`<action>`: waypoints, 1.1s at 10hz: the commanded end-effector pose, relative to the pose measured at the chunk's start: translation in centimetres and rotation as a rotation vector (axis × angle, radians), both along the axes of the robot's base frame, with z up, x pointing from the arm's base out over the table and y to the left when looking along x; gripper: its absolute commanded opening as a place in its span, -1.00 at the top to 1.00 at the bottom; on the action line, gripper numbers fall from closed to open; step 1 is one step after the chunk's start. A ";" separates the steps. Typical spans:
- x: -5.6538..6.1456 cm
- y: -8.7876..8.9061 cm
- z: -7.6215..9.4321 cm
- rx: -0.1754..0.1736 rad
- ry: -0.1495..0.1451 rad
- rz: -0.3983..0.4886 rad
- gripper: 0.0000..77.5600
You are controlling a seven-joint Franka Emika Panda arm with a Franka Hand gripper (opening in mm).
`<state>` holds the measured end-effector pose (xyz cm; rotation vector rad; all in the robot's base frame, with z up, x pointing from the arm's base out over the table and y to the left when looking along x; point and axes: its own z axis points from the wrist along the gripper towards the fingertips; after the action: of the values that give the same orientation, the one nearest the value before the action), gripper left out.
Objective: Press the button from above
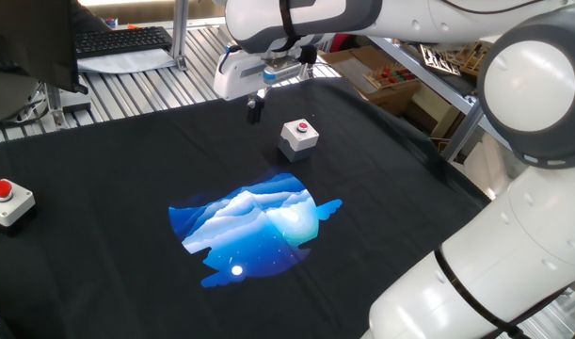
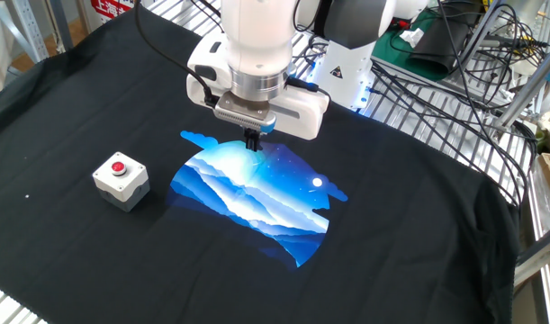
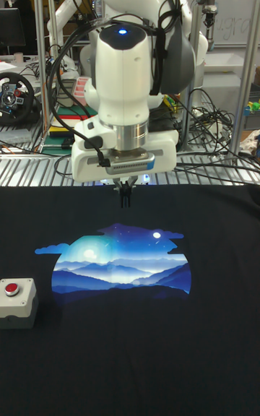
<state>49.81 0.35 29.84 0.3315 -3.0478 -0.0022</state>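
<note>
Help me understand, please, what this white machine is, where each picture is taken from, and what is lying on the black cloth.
The white machine is a robot arm; the small dark tip under its wrist is the gripper, which holds nothing and hangs above the cloth. Its fingers are shut. Three cameras watch one table: two from different sides, one tall picture facing the arm. On the black cloth is a printed blue mountain picture. Beside it stands a small grey box carrying the button, red and round, to be pressed from above. One side view also shows a flatter white box with a red button at the cloth's edge.
</note>
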 end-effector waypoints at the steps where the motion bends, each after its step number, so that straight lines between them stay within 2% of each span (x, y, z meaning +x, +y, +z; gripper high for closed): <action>1: 0.9 -0.2 -0.2 -0.002 0.000 -0.007 1.00; 4: 0.7 -0.1 -0.2 -0.006 0.003 -0.003 1.00; 7: -0.6 -0.4 -0.8 -0.006 -0.005 -0.001 1.00; 11: -1.9 -0.8 -0.4 -0.011 -0.002 0.006 1.00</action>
<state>49.81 0.35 29.84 0.3314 -3.0478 -0.0022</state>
